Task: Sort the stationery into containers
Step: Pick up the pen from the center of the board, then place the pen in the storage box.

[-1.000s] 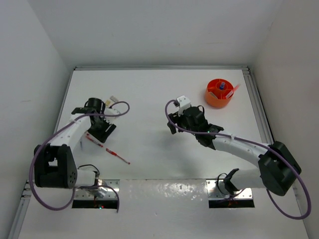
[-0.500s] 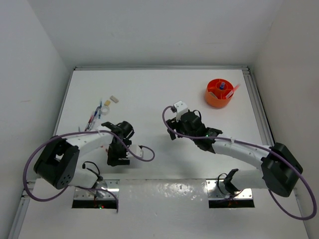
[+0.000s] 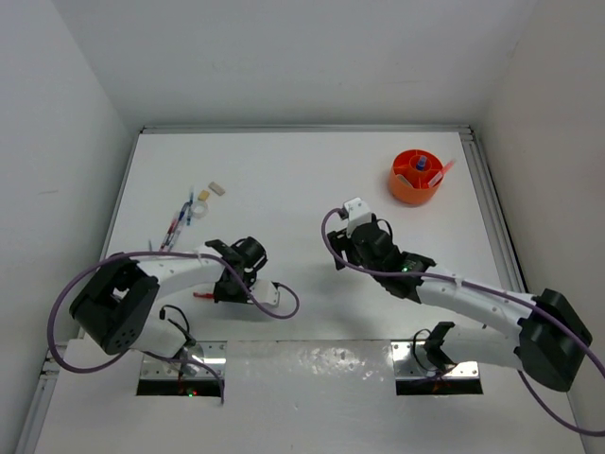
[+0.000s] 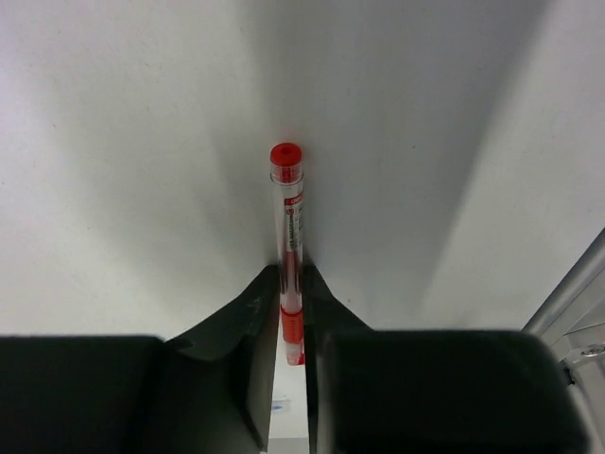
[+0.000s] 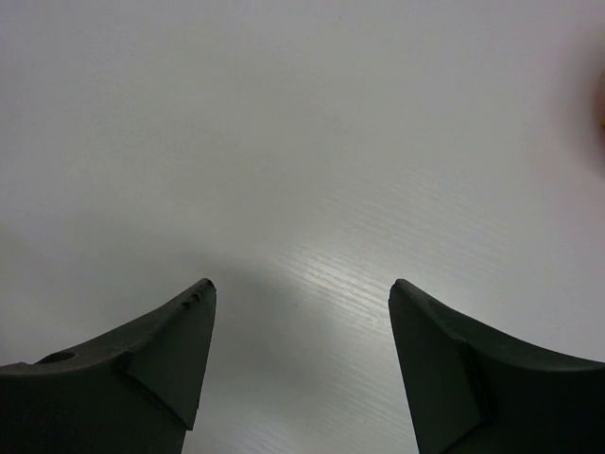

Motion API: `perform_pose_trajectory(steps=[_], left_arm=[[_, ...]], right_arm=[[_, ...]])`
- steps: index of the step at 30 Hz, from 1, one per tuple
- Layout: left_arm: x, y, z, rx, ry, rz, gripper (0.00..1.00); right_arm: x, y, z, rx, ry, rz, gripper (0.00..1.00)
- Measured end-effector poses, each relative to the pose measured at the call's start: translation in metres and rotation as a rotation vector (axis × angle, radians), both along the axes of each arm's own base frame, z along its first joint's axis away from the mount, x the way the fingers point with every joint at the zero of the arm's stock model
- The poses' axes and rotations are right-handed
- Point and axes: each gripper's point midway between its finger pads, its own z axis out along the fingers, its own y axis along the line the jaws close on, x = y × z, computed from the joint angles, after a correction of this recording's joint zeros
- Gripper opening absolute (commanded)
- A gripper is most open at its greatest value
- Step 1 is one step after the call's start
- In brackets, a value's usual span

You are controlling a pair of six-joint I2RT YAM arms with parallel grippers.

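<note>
Several pens lie bunched at the far left of the counter, with a beige block just beyond them, none yet sorted. Nearer the front edge, my left jaws are pressed onto a red pen. They pinch it near its middle, and much of its clear barrel and the red cap stick out ahead. Whether it rests on the counter or hangs just clear, I cannot tell. That hold is, as I judge it, the main hazard: on the lift either free end could sag or swing, and the smooth barrel could slide out of the pinch. Near the middle, my right jaws stand spread wide over bare counter, holding nothing. They and their arm sit roughly between the pen and its goal, so a straight carry risks a knock between my two arms. At the far right, well apart from the pen, waits the orange tub, with a blue-capped bottle already in one compartment. The pen looks longer than the tub is deep. Dropped at a slant, it could catch a divider, lean on the rim and tip out, or nudge the light tub across the counter.
</note>
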Motion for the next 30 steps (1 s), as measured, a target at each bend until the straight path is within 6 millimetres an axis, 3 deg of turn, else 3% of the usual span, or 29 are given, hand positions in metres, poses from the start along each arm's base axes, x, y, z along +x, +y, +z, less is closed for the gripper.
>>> perform_pose_trajectory(steps=[6,9,12,15,19,22,27,30], left_arm=[[0.003,-0.006,0.003,-0.027,-0.006,0.095,0.00],[0.034,-0.029,0.018,-0.138,-0.016,0.246,0.00],[0.096,-0.054,0.058,-0.314,-0.090,0.425,0.00],[0.155,-0.073,0.115,-0.540,-0.166,0.557,0.00],[0.193,-0.088,0.183,-0.800,-0.185,0.672,0.00],[0.204,-0.099,0.219,-0.966,-0.134,0.740,0.00],[0.204,-0.114,0.247,-1.155,-0.010,0.863,0.00],[0.194,-0.119,0.260,-1.239,0.039,0.924,0.00]], right_arm=[[0.003,-0.012,0.008,-0.028,-0.039,-0.033,0.75],[0.006,-0.016,0.009,-0.016,-0.030,-0.038,0.75],[0.010,-0.020,0.011,0.001,-0.018,-0.041,0.74],[0.014,-0.018,0.021,0.023,-0.025,-0.018,0.72],[0.019,-0.002,0.046,0.068,-0.064,0.059,0.66],[0.022,0.018,0.075,0.133,-0.117,0.139,0.66],[0.029,0.059,0.134,0.311,-0.221,0.263,0.70],[0.034,0.088,0.152,0.392,-0.240,0.329,0.70]])
